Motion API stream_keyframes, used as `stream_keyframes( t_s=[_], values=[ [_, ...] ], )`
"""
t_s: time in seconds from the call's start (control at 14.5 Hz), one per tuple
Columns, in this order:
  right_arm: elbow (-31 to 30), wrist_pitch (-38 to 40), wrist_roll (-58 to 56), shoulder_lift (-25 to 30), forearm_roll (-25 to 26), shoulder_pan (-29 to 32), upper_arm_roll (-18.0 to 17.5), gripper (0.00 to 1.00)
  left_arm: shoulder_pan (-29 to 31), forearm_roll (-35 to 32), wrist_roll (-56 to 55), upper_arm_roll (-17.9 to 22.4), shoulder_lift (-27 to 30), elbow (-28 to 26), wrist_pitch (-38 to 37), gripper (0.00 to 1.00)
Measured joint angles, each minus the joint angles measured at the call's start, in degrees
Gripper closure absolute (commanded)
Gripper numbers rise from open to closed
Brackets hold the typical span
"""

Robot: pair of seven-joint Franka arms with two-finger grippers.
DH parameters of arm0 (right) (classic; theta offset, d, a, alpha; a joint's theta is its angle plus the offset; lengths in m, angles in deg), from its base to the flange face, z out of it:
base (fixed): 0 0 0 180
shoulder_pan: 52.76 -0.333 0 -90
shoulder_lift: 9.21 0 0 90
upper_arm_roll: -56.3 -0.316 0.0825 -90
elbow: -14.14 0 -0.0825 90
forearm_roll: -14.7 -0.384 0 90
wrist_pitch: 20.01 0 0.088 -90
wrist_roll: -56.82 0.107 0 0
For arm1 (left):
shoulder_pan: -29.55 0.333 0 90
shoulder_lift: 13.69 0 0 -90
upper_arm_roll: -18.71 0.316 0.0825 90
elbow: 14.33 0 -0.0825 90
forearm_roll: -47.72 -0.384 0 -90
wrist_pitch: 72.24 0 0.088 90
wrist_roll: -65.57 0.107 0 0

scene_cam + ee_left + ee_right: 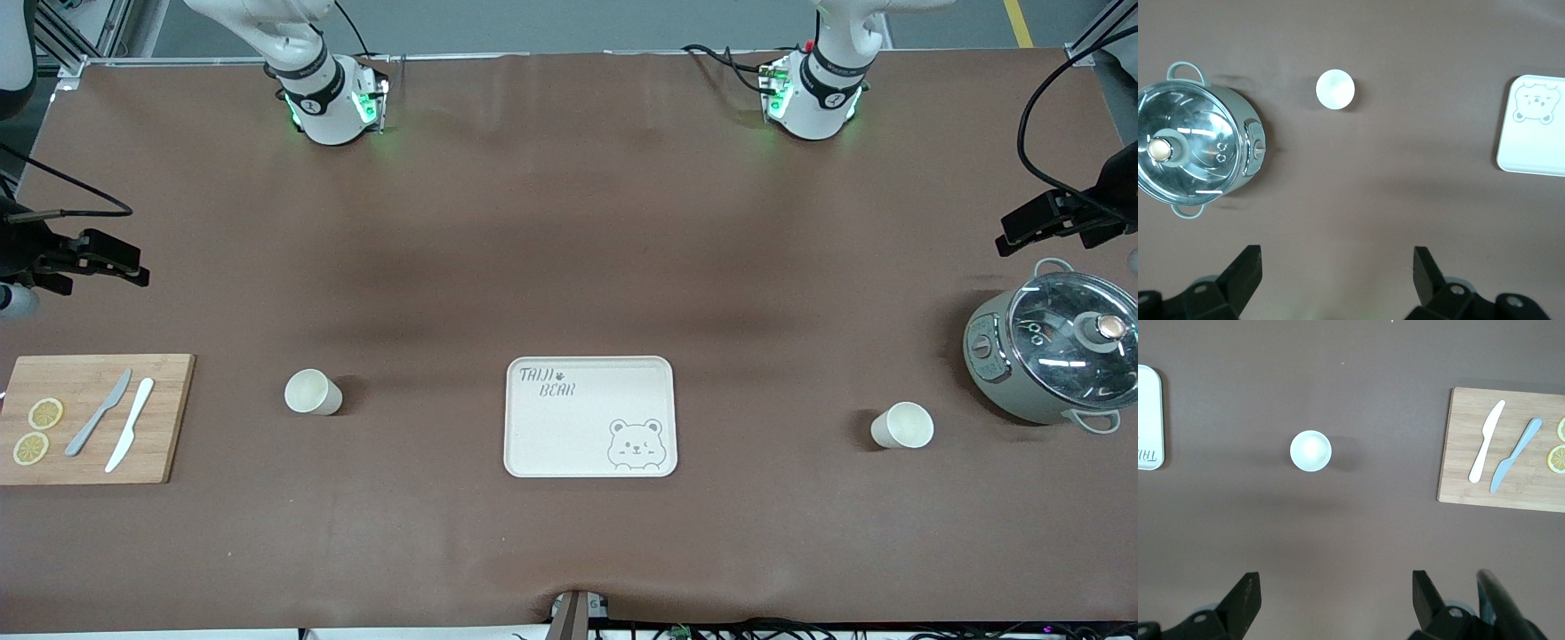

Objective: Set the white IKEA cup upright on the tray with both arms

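Showing only partly, both arms are running off-frame. Brown mat point(569, 222) is covering the table. Tray point(590, 416) is lying flat mid-table, long axis btwn two upright cups point(313, 392) point(902, 425). Left gripper point(1335, 263) and right gripper point(1335, 587) are hanging wide apart, holding nothing.

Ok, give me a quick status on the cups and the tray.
Left gripper and right gripper open, high over table. Two cups upright on table, either side of bare tray. Nothing in the way.
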Motion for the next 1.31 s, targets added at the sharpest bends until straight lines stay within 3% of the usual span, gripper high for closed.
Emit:
stream_keyframes(
  t_s=[0.48,0.89,1.31],
  values=[
    [-0.29,0.35,-0.05,-0.01,0.00,-0.61,-0.27,0.00,4.23,-0.04,0.97,0.13,-5.61,-1.35,0.25,0.00],
    [-1.35,-1.40,-0.12,-0.60,0.00,-1.13,-0.32,0.00,6.90,-0.04,3.82,0.15,-11.76,-1.39,4.67,0.00],
    [-2.57,-11.67,-6.31,-9.75,0.04,-2.33,-0.04,0.00,8.22,-0.07,4.96,0.17,-18.11,-1.58,11.44,0.00]
  ],
)
